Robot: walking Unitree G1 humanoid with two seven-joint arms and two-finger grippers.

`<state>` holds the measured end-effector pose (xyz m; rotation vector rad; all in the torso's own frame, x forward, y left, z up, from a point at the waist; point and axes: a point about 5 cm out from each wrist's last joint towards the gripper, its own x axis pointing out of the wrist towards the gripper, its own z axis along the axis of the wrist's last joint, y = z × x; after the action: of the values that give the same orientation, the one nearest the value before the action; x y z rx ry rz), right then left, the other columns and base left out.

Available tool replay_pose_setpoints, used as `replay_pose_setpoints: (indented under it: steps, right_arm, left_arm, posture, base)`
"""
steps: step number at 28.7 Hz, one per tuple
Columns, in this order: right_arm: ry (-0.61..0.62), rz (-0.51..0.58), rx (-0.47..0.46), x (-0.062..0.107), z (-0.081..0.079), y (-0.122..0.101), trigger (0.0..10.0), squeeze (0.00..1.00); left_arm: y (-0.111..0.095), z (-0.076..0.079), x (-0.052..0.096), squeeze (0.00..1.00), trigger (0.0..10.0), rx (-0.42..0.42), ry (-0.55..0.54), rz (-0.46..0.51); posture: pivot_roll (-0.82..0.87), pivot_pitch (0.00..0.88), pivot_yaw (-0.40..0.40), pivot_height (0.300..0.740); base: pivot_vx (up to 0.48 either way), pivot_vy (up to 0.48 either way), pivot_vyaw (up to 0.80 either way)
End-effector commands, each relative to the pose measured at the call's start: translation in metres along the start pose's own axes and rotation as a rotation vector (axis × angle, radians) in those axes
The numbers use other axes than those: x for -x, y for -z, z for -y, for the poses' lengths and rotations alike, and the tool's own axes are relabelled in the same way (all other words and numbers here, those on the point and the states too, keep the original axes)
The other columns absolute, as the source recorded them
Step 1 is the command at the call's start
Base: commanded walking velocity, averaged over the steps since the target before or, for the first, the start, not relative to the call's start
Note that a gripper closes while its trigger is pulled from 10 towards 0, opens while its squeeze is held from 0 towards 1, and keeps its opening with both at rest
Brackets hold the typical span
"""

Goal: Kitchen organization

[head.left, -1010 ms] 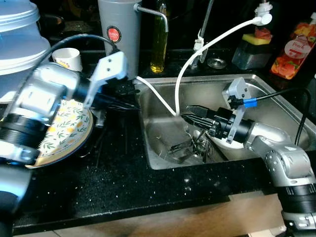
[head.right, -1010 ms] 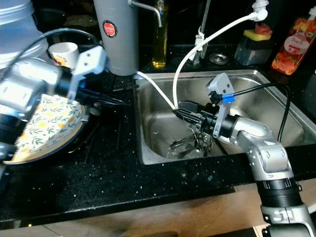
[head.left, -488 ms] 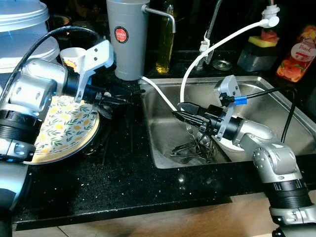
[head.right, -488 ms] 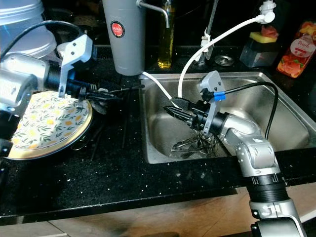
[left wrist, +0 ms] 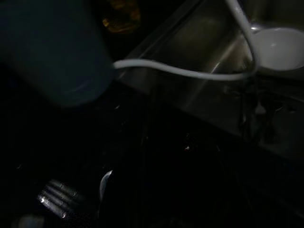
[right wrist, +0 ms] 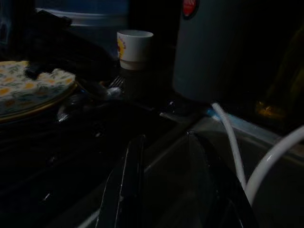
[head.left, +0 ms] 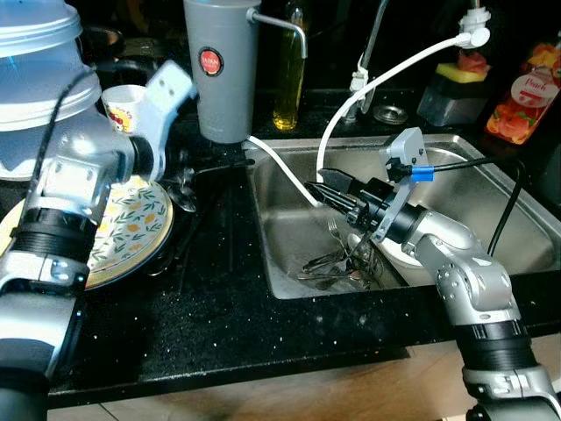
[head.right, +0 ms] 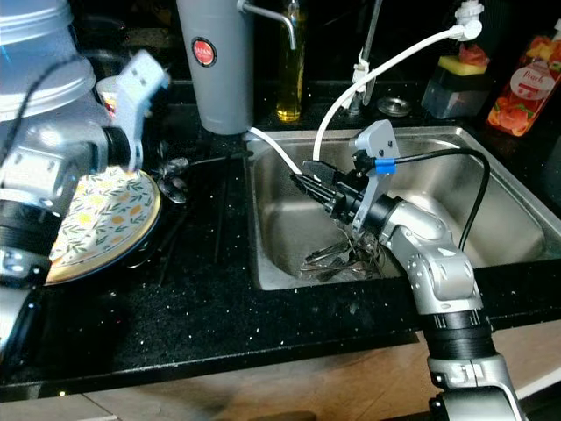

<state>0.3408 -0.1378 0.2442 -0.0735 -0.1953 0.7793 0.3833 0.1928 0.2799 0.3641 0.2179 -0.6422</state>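
Observation:
A pile of cutlery (head.left: 337, 263) lies on the floor of the steel sink (head.left: 473, 180), next to a white bowl (head.left: 405, 255) partly hidden under my right arm. My right gripper (head.left: 326, 186) hovers above the cutlery near the sink's left side, open, with nothing between its fingers (right wrist: 126, 180). My left gripper (head.left: 215, 167) reaches across the black counter toward the sink's left rim. A spoon and fork (head.left: 184, 189) lie just below it, beside a flower-patterned plate (head.left: 131, 232).
A grey thermos (head.left: 223, 70), a white cup (head.left: 123, 105) and an oil bottle (head.left: 287, 79) stand at the back. A white hose (head.left: 386, 70) loops down into the sink. A sponge holder (head.left: 456, 88) and a soap bottle (head.left: 521, 92) stand back right.
The camera has shifted. My left wrist has turned and drawn back over the plate. My right gripper has risen a little above the cutlery and stays open.

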Motion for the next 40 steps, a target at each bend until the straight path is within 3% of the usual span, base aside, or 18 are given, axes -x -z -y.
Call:
replay_pose_setpoints:
  steps: [1,5,7,8,11,12,15,23,26,27,28,33,34,40]
  right_arm:
    - [0.076,-0.006,0.003,-0.002,0.007,0.001,10.0,0.00]
    - [0.120,0.027,-0.013,-0.008,0.010,-0.003,10.0,0.00]
    - [0.131,0.047,-0.019,-0.011,0.010,-0.005,10.0,0.00]
    - [0.131,0.047,-0.019,-0.011,0.010,-0.005,10.0,0.00]
    - [0.151,0.063,-0.025,-0.015,0.010,-0.007,10.0,0.00]
    - [0.151,0.063,-0.025,-0.015,0.010,-0.007,10.0,0.00]
    - [0.163,0.060,-0.032,-0.016,0.009,-0.005,10.0,0.00]
    - [0.174,0.051,-0.057,-0.013,0.010,0.000,10.0,0.00]
    - [0.169,0.052,-0.061,-0.014,0.010,0.000,10.0,0.00]
    - [0.167,0.052,-0.061,-0.015,0.009,0.000,10.0,0.00]
    - [0.167,0.052,-0.065,-0.015,0.009,0.000,10.0,0.00]
    - [0.170,0.052,-0.074,-0.015,0.010,0.000,10.0,0.00]
    - [0.173,0.052,-0.079,-0.014,0.011,0.001,10.0,0.00]
    - [0.173,0.053,-0.082,-0.014,0.011,0.001,10.0,0.00]
  left_arm:
    - [-0.003,-0.014,0.009,0.00,10.0,0.059,-0.103,-0.034]
    - [-0.002,-0.027,0.013,0.00,10.0,0.127,-0.228,-0.032]
    - [0.008,-0.033,0.014,0.00,10.0,0.264,-0.316,-0.052]
    - [0.008,-0.033,0.014,0.00,10.0,0.264,-0.316,-0.052]
    - [0.018,-0.026,0.003,0.00,10.0,0.427,-0.399,-0.072]
    - [0.018,-0.026,0.003,0.00,10.0,0.427,-0.399,-0.072]
    - [0.018,-0.019,-0.001,0.00,10.0,0.535,-0.465,-0.080]
    - [0.016,-0.011,0.009,0.00,10.0,0.688,-0.605,-0.081]
    - [0.020,-0.011,0.011,0.00,10.0,0.704,-0.650,-0.097]
    - [0.021,-0.011,0.012,0.65,10.0,0.708,-0.667,-0.102]
    - [0.022,-0.006,0.012,1.00,10.0,0.710,-0.684,-0.111]
    - [0.021,0.001,0.011,1.00,10.0,0.712,-0.676,-0.124]
    - [0.024,0.005,0.009,0.00,10.0,0.736,-0.672,-0.135]
    - [0.030,0.012,-0.001,0.00,10.0,0.792,-0.621,-0.161]
  posture:
    - [0.15,0.003,-0.023,0.740]
    - [0.16,0.001,-0.025,0.740]
    - [0.16,0.001,-0.024,0.740]
    - [0.16,0.001,-0.024,0.740]
    - [0.16,0.002,-0.019,0.740]
    - [0.16,0.002,-0.019,0.740]
    - [0.14,0.006,-0.017,0.740]
    - [0.14,0.013,-0.022,0.740]
    - [0.15,0.013,-0.024,0.740]
    - [0.15,0.013,-0.024,0.740]
    - [0.15,0.013,-0.023,0.740]
    - [0.15,0.016,-0.024,0.740]
    - [0.15,0.016,-0.024,0.740]
    - [0.15,0.016,-0.024,0.740]
  base:
    - [0.000,0.000,0.00]
    - [0.000,0.000,0.00]
    - [0.000,0.000,0.00]
    - [0.000,0.000,0.00]
    - [0.000,0.000,0.00]
    - [0.000,0.000,0.00]
    - [0.000,0.000,0.00]
    - [0.000,0.000,0.00]
    - [0.000,0.000,0.00]
    - [0.000,0.000,0.00]
    - [0.000,0.000,0.00]
    - [0.000,0.000,0.00]
    - [0.000,0.000,0.00]
    - [0.000,0.000,0.00]
